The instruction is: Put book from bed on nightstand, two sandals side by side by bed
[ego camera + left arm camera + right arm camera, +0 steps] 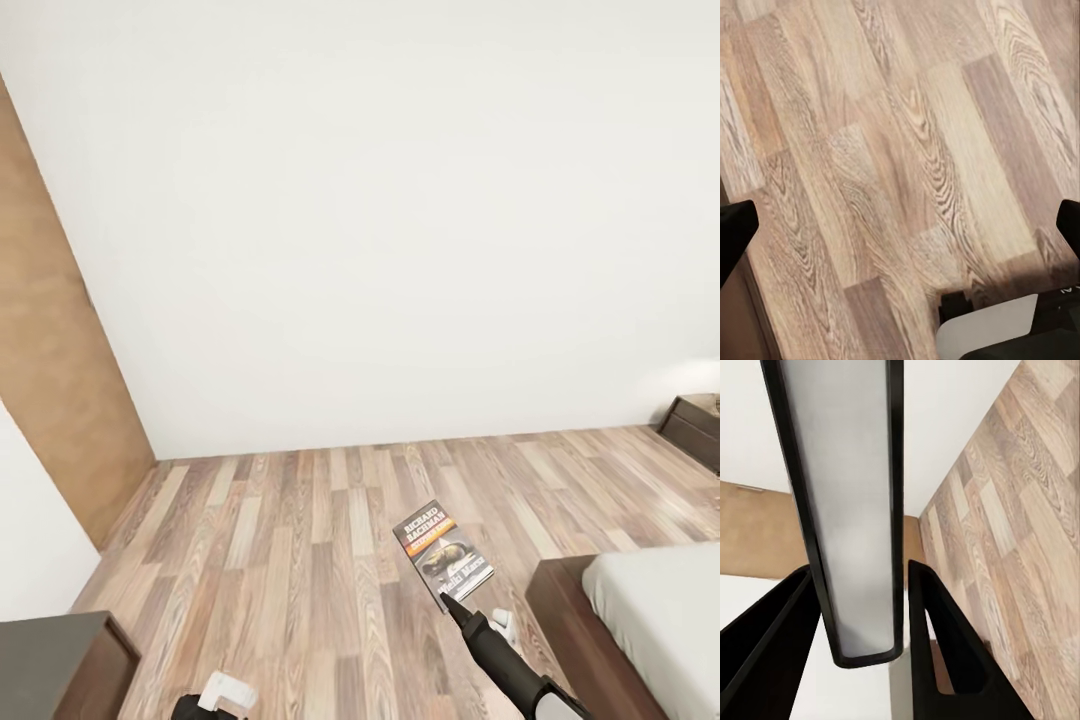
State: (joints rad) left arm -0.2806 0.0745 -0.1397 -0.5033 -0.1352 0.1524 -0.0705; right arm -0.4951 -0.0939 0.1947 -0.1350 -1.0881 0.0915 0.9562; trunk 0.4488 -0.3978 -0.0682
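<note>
Floor (300,560) is showing matt wood planks with strong grain. Wall (380,220) is reading smooth, matt white. Book (441,553) cover is looking like glossy printed paper. Right gripper (447,600) fingers are appearing matt black. Mattress (670,620) is looking plain, matt grey.

Dark book (443,555) with orange band and white lettering; brown wood-plank floor (300,540); white wall (380,200); light grey mattress (670,620)

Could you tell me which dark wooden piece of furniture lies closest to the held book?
The bed, beside the book in the right gripper; the nightstand and corner cabinet sit farther off.
</note>
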